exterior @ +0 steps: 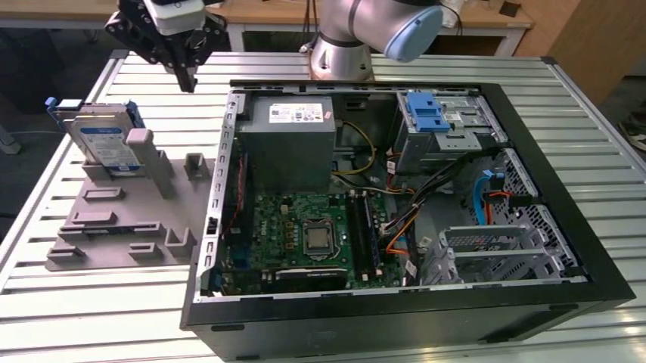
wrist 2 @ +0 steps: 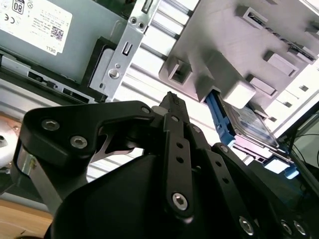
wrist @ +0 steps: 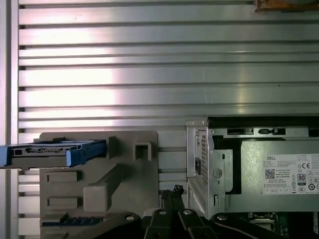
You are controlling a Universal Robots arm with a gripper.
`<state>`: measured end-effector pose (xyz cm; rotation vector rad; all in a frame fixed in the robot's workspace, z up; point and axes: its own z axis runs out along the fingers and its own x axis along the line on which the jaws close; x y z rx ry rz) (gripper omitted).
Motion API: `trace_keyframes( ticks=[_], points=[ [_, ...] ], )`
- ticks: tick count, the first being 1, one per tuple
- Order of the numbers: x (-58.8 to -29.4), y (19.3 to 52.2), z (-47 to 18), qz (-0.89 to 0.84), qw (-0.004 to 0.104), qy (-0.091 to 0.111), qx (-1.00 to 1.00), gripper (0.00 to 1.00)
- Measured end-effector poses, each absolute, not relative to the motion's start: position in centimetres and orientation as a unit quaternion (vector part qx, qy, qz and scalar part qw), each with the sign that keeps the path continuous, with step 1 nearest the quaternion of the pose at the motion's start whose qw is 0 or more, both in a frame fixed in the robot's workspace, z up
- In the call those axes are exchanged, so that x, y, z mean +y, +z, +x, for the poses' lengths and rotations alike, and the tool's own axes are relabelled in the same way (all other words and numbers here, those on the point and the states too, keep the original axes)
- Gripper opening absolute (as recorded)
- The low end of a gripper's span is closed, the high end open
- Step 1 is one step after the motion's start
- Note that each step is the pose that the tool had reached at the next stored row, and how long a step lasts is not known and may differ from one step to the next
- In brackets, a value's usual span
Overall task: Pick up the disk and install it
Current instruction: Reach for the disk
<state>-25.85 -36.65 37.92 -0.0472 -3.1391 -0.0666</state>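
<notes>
Exterior view: gripper (exterior: 187, 82), pressed together and empty, hangs apart from upright disk (exterior: 106, 144); it should probably spread, then align squarely.
</notes>
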Motion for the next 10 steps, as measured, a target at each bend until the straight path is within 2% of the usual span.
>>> trace_keyframes(
  ticks=[10],
  points=[
    [-36.6, 37.8, -27.6, -0.012, 0.001, -0.021, -1.000, 0.11]
  ],
)
